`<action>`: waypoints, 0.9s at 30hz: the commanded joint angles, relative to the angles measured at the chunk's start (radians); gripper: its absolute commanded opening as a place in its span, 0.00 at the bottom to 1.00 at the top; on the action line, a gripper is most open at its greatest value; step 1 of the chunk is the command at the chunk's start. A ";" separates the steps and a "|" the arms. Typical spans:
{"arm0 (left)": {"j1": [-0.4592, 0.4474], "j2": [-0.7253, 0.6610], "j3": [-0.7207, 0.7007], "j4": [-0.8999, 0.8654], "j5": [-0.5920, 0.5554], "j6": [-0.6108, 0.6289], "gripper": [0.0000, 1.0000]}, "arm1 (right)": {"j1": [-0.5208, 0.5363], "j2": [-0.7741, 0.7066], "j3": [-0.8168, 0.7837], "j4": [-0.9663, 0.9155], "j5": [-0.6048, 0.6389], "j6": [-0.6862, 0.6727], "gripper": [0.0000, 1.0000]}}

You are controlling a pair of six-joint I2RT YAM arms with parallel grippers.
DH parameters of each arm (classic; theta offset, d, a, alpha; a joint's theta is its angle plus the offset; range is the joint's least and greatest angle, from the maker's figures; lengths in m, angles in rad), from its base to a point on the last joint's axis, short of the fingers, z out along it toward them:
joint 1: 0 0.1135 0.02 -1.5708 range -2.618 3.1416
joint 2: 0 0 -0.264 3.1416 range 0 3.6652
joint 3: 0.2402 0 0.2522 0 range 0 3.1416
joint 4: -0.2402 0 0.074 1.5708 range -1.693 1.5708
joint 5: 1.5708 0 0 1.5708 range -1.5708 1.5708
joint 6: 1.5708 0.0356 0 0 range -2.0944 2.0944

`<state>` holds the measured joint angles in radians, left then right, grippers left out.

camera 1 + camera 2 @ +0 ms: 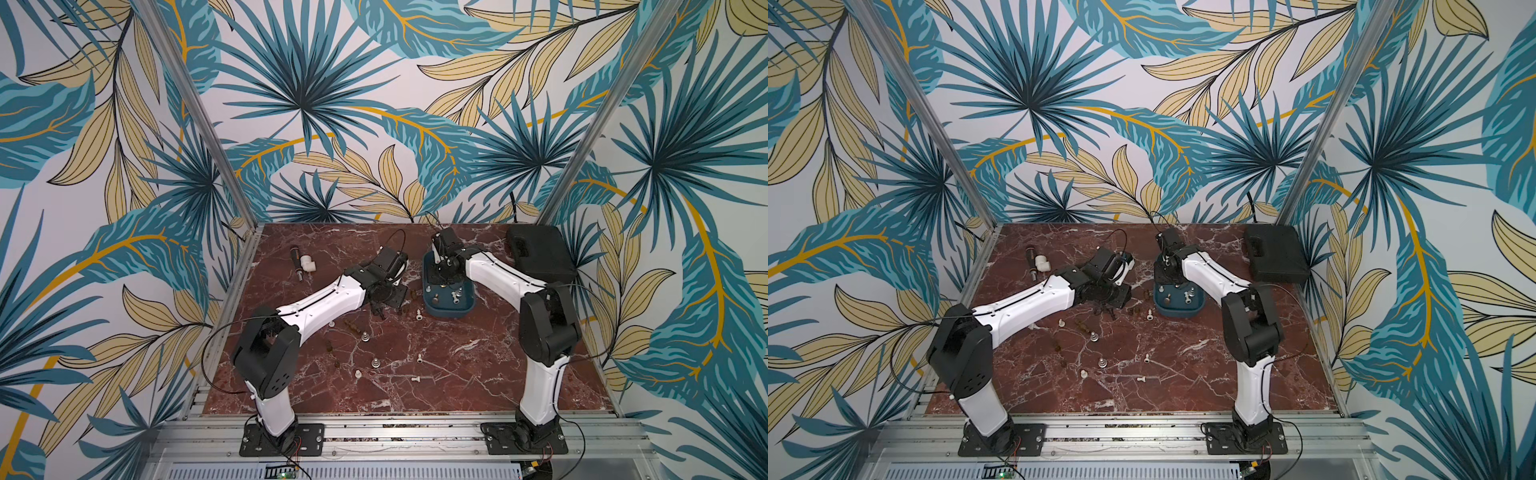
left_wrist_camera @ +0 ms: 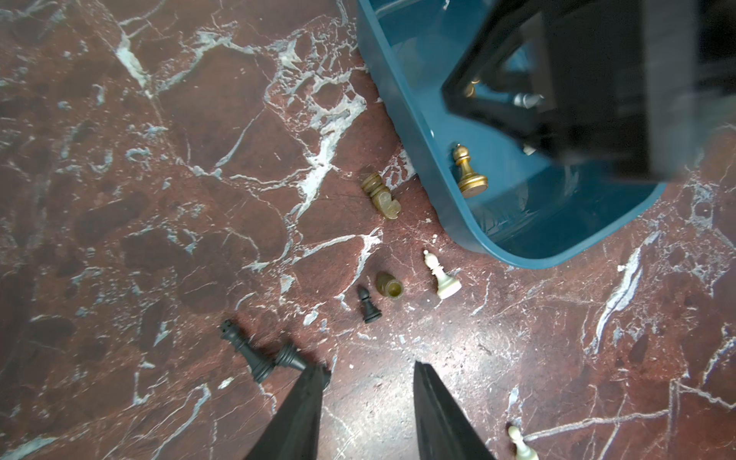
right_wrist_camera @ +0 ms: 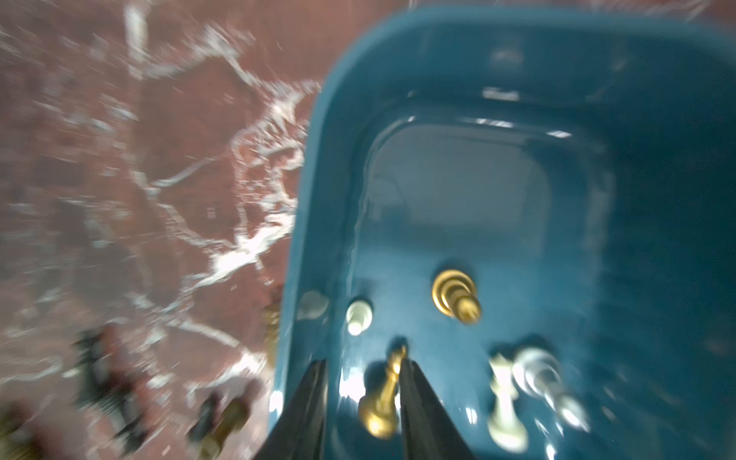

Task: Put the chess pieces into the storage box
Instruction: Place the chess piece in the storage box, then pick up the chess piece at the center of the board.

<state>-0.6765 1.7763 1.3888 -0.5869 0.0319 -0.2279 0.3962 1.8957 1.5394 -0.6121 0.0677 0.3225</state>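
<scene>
The teal storage box stands mid-table. My right gripper hangs inside it, open, and a gold chess piece lies on the box floor beyond its fingers. Gold, white and silver pieces lie on the box floor. My left gripper is open low over the table left of the box, with nothing between its fingers. Two black pieces lie beside one finger. A black pawn, a white bishop and an olive knight lie beside the box wall.
Several more pieces are scattered over the marble in front, such as a silver one and a white one. A black case sits at the back right. A white pipe elbow and a black-and-orange tool lie at the back left.
</scene>
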 commanded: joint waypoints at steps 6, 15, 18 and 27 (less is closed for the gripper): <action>-0.050 0.105 0.073 0.030 0.052 -0.025 0.37 | -0.003 -0.353 -0.142 0.002 0.152 0.004 0.36; -0.054 0.171 0.104 0.013 0.010 -0.022 0.33 | -0.008 -0.514 -0.244 0.013 0.198 -0.010 0.34; -0.054 0.185 0.114 0.006 -0.009 -0.011 0.37 | -0.008 -0.532 -0.253 0.014 0.196 -0.014 0.33; -0.054 0.258 0.183 -0.040 -0.031 0.004 0.37 | -0.007 -0.559 -0.265 0.015 0.205 -0.026 0.34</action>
<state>-0.7315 2.0148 1.5440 -0.6014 0.0147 -0.2382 0.3923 1.3540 1.2980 -0.5999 0.2554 0.3122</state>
